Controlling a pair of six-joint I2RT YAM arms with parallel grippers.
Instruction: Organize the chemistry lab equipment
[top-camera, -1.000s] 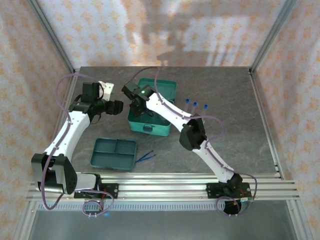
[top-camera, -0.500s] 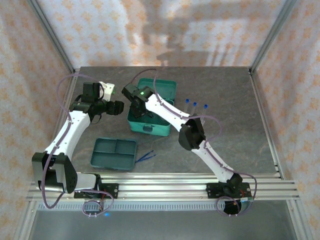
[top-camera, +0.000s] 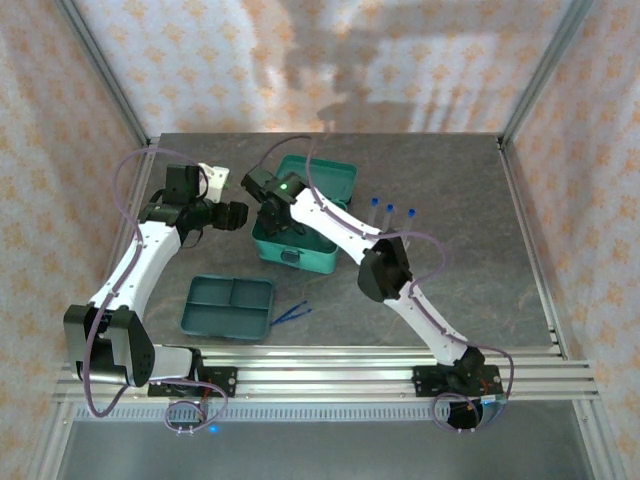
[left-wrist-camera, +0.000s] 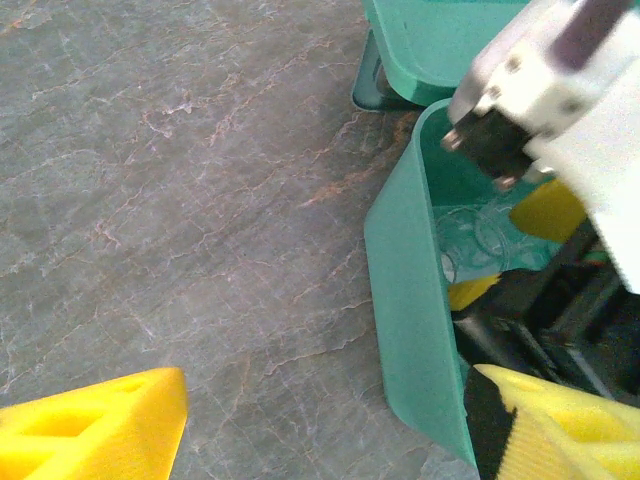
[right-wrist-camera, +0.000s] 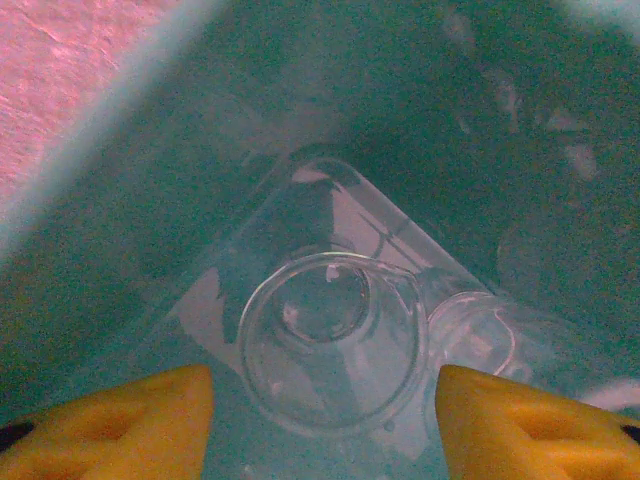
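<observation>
The right end effector (right-wrist-camera: 325, 410) was down inside the teal case (right-wrist-camera: 110, 140), fingers apart either side of a small glass beaker (right-wrist-camera: 330, 335), straddling it but clamped on nothing. A second glass vessel (right-wrist-camera: 475, 345) sat just beside the first, very tight quarters. That beaker looked light, rigid, slick and breakable, so I'd say a gentle squeeze across its round wall below the rim was the safest hold, watching the neighbour. Out by the case's left wall (left-wrist-camera: 405, 330), the left end effector (left-wrist-camera: 330, 430) hovered with fingers apart, empty. Further out on the table (top-camera: 450, 180), the blue-capped test tubes (top-camera: 390, 210) stood right of the case, with the divided tray (top-camera: 215, 305) and blue tweezers (top-camera: 292, 313) nearer the arm bases.
</observation>
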